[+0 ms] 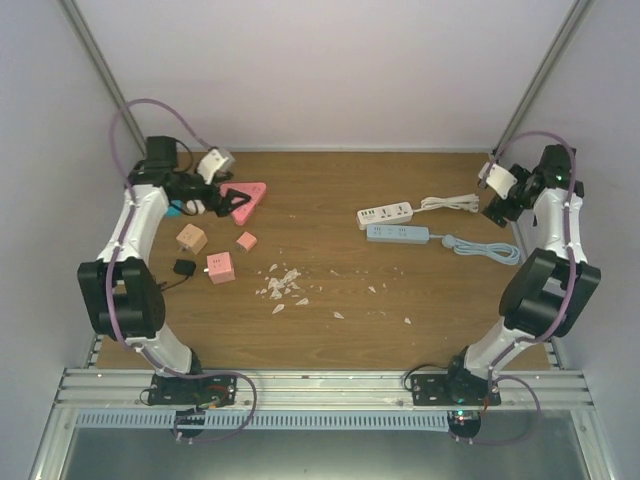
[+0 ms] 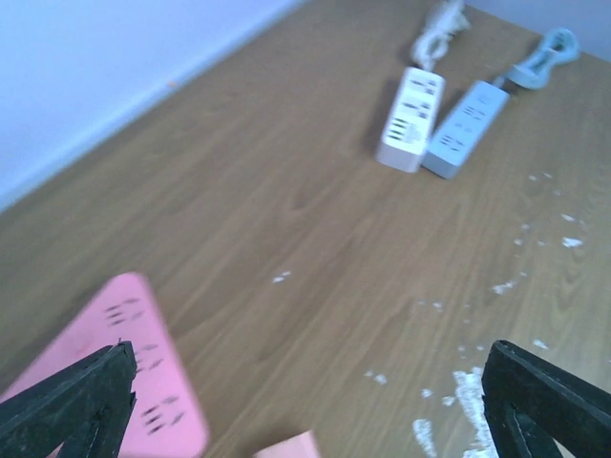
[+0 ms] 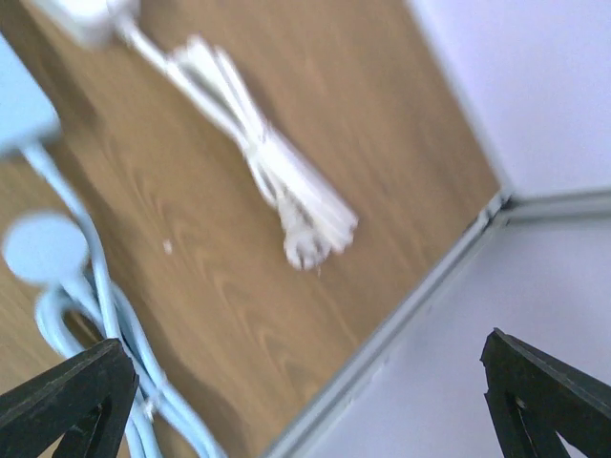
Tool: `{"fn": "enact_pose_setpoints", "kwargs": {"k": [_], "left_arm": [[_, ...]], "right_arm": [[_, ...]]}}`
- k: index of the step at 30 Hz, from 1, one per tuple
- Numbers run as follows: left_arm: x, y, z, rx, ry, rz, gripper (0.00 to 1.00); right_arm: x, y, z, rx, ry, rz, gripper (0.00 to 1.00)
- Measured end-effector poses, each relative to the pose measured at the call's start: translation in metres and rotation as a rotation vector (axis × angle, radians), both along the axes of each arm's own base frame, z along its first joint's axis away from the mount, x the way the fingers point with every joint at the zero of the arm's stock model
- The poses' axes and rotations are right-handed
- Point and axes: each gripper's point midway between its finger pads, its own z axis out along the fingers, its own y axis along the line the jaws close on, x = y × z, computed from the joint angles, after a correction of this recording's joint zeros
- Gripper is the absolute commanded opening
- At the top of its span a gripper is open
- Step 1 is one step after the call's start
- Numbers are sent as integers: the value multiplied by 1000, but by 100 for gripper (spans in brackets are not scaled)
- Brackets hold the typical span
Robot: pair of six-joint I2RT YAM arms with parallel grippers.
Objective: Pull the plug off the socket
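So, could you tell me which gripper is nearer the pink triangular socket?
Left. The left gripper sits just beside the pink triangular socket; the right gripper is far across the table.

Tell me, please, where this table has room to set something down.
Bare wood: the back, between the pink triangular socket and white power strip, and front right, below the blue power strip. Crowded: pink cubes on the left, white scraps in the middle.

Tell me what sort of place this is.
Probably a robot lab test cell: a wooden table boxed in by plain white walls, left arm and right arm bolted to an aluminium rail, white power strip and blue power strip as props.
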Motion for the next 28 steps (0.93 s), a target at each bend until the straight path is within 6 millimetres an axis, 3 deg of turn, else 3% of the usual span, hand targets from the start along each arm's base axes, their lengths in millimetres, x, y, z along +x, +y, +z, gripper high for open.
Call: {"fn": "enact_pose_setpoints", "kwargs": {"k": [3,7,10,13,16,19,23,28], "left_arm": [[4,34,20,-2,-36,94,99],[0,70,44,-7,-77,200,99],[-4,83,56,-19,-102,257,99],[-16,83,56,-35,-117,291,99],[-30,78,44,-55,-95,310,99],[-40,74,24,-67,-63,326,99],[-48,67,-8,-61,-9,347,99],[-56,58,-37,-49,46,359,99]], "right_arm": [[4,29,32,83,-67,22,100],[3,86,65,232,-122,85,100],[-5,128,85,358,-156,140,100],[-22,164,95,495,-172,173,100],[-39,185,91,597,-170,186,100],[-59,198,71,684,-125,176,100],[-79,206,42,750,-63,151,100],[-101,212,25,779,-26,145,100]]}}
